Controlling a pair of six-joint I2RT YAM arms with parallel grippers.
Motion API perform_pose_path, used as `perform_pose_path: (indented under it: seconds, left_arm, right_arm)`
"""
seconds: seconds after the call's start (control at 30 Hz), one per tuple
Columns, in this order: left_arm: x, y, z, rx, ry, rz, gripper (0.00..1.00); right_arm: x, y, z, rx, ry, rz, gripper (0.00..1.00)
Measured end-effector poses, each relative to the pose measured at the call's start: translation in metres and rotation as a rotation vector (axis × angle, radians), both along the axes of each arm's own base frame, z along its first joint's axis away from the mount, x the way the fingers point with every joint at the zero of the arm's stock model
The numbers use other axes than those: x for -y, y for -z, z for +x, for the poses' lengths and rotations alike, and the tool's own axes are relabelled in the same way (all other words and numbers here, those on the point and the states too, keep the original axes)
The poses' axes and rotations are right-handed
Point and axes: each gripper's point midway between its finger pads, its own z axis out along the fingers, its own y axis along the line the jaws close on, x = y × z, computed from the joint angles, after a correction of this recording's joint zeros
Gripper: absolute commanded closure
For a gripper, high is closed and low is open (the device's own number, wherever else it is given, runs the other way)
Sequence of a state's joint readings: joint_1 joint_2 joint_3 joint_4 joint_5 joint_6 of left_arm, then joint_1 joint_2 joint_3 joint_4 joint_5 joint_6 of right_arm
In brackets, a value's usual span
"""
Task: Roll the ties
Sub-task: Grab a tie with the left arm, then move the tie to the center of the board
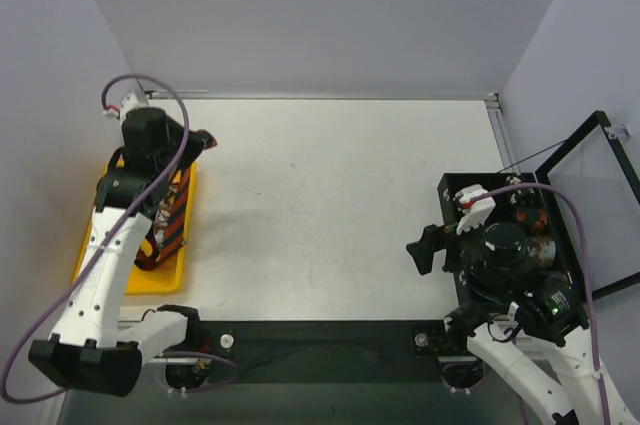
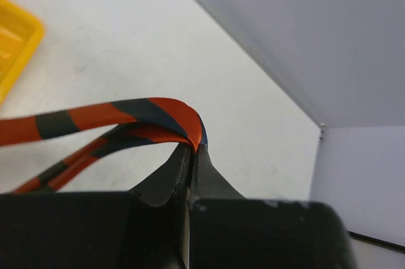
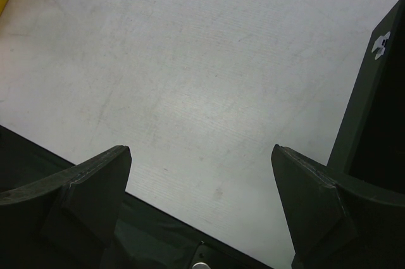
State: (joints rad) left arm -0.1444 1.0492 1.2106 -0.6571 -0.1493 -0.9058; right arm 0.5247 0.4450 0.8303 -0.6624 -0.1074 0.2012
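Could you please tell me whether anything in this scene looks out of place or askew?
Nothing looks spilled or damaged. One oddity: the left hand is shut on the striped tie at a fold, so two strands trail toward the yellow tray rather than one end. The right hand hangs open over the table.

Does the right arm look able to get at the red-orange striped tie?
Probably not: nothing blocks it, but the right gripper sits open by the black bin, across the table from the striped tie pinched by the left gripper.
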Motion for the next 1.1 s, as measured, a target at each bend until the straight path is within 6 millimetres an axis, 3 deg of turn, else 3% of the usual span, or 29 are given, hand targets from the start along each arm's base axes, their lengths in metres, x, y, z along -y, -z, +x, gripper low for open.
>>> perform_pose_path:
  seconds: [0.07, 0.17, 0.33, 0.5, 0.57, 0.7, 0.8, 0.93, 1.03, 1.1]
  left_arm:
    - [0.017, -0.036, 0.024, 0.074, 0.039, -0.008, 1.00]
    - [0.055, -0.068, 0.051, 0.143, 0.124, -0.015, 1.00]
    - [0.120, -0.064, 0.074, 0.171, 0.250, -0.039, 1.00]
    - [0.166, -0.051, 0.103, 0.173, 0.316, -0.054, 1.00]
    - [0.180, -0.060, 0.119, 0.200, 0.325, -0.064, 1.00]
    - [0.195, -0.104, 0.146, 0.319, 0.326, -0.095, 1.00]
    - [0.201, -0.144, 0.152, 0.427, 0.324, -0.112, 1.00]
    - [0.215, -0.177, 0.148, 0.538, 0.335, -0.140, 1.00]
    - [0.234, -0.175, 0.145, 0.577, 0.358, -0.158, 0.93]
    - [0.253, -0.156, 0.145, 0.573, 0.383, -0.167, 0.91]
  right_arm:
    - [0.002, -0.005, 0.001, 0.015, 0.009, -0.002, 0.00]
    - [0.005, -0.014, 0.004, 0.048, 0.019, -0.010, 0.00]
    - [0.008, -0.027, 0.006, 0.096, 0.014, -0.026, 0.00]
    - [0.010, -0.032, 0.009, 0.111, 0.007, -0.052, 0.00]
    - [0.010, -0.031, 0.010, 0.111, 0.005, -0.064, 0.00]
    - [0.013, -0.031, 0.012, 0.116, 0.014, -0.081, 0.00]
    - [0.017, -0.031, 0.014, 0.125, 0.032, -0.095, 0.00]
    - [0.024, -0.036, 0.013, 0.156, 0.064, -0.097, 0.00]
    - [0.031, -0.040, 0.011, 0.184, 0.091, -0.089, 0.00]
    - [0.034, -0.039, 0.010, 0.192, 0.106, -0.088, 0.00]
